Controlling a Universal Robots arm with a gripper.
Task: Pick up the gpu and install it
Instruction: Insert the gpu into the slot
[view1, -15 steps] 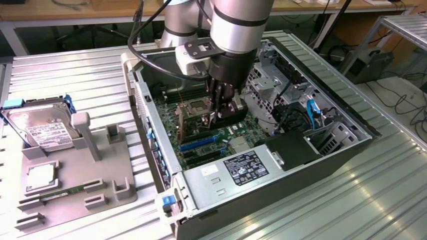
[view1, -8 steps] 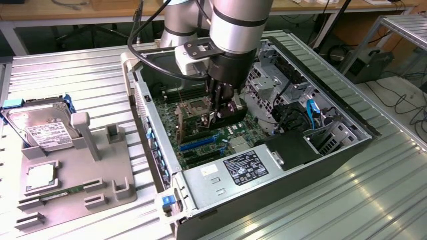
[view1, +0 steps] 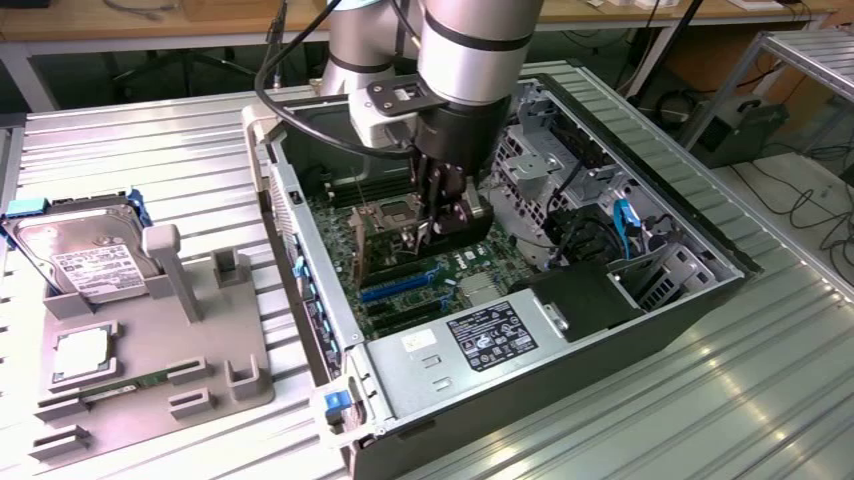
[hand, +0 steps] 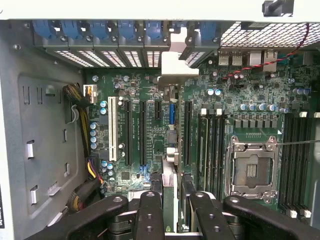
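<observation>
The gpu (hand: 171, 150) shows edge-on in the wrist view as a thin dark card standing upright over the motherboard's expansion slots. Its silvery bracket (hand: 171, 67) lies at the case's rear slot openings. My gripper (hand: 171, 181) is shut on the card's upper edge, with one black finger (hand: 151, 205) on each side. In the exterior view the gripper (view1: 447, 222) reaches down into the open computer case (view1: 667, 300), and the gpu (view1: 404, 243) hangs below it just above the board. Whether the card sits in a slot I cannot tell.
The empty CPU socket (hand: 250, 170) and memory slots lie beside the card. A power supply (view1: 487, 335) fills the case's near end. On the exterior view's left, a grey fixture (view1: 200, 340) holds a hard drive (view1: 80, 255), a processor (view1: 80, 352) and a memory stick (view1: 134, 385).
</observation>
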